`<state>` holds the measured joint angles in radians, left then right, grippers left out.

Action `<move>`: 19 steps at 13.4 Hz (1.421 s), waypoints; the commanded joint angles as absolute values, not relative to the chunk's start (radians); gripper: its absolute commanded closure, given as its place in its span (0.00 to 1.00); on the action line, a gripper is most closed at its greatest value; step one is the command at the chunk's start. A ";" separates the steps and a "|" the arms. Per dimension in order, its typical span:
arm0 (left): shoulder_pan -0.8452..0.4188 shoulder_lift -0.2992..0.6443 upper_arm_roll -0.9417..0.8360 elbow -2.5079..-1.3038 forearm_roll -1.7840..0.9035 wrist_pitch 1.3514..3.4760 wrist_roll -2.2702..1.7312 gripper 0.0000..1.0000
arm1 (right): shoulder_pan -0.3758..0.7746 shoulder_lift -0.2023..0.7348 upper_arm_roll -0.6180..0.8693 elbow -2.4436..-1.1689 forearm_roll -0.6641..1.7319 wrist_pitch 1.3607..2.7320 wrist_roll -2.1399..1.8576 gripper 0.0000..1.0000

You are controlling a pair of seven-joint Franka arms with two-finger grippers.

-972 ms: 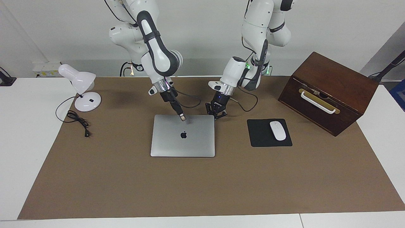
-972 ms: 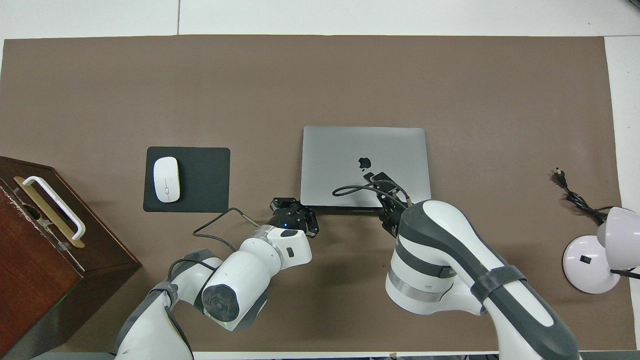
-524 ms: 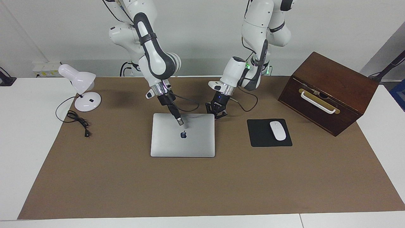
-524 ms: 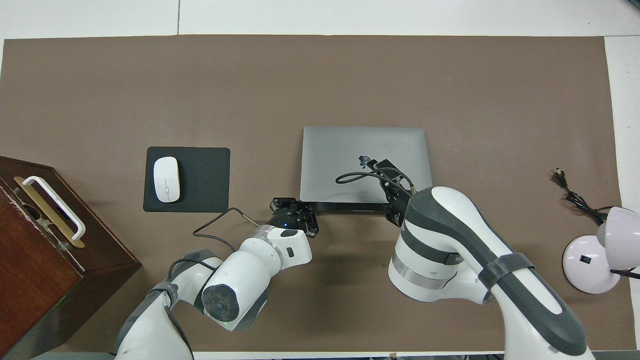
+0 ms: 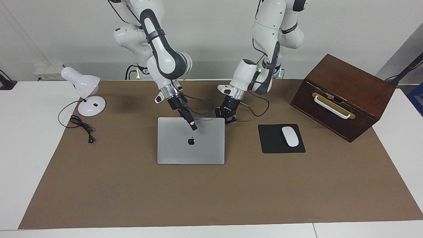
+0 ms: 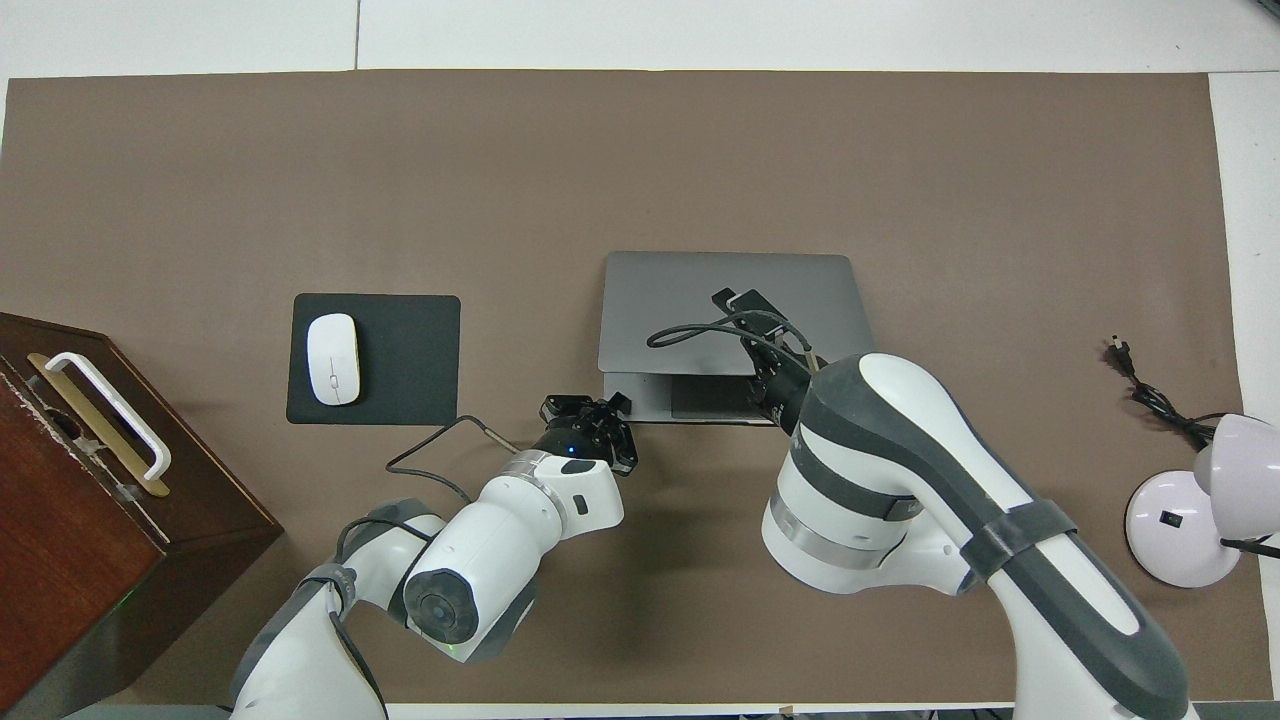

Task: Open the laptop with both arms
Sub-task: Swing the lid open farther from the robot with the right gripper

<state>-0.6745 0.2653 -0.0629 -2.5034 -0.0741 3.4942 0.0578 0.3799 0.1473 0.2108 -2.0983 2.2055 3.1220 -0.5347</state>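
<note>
Currently, laptop (image 5: pixel 191 144): lying mid-surface, lid partly raised at the robots' edge.
Right tool (image 5: pixel 193 127): pressing against the lid's upper face; fingers' state cannot be told.
Left tool (image 5: pixel 227 118): fingers together, sitting at the laptop's corner nearest the robots.

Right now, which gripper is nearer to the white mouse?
Left. The left gripper sits at the laptop corner toward the mouse, beside the black mouse pad. The right gripper is over the laptop's raised lid.
</note>
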 commanded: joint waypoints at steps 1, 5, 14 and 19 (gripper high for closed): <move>-0.675 0.313 -0.048 -2.490 -0.080 3.505 0.084 1.00 | 0.359 0.221 0.207 -1.970 2.201 3.123 -0.606 0.00; -0.676 0.313 -0.048 -2.488 -0.080 3.505 0.084 1.00 | 0.356 0.251 0.207 -1.904 2.128 3.123 -0.604 0.00; -0.676 0.316 -0.048 -2.488 -0.081 3.505 0.092 1.00 | 0.311 0.325 0.207 -1.724 1.988 3.122 -0.594 0.00; -0.676 0.316 -0.048 -2.490 -0.081 3.505 0.094 1.00 | 0.293 0.336 0.210 -1.698 1.956 3.120 -0.594 0.00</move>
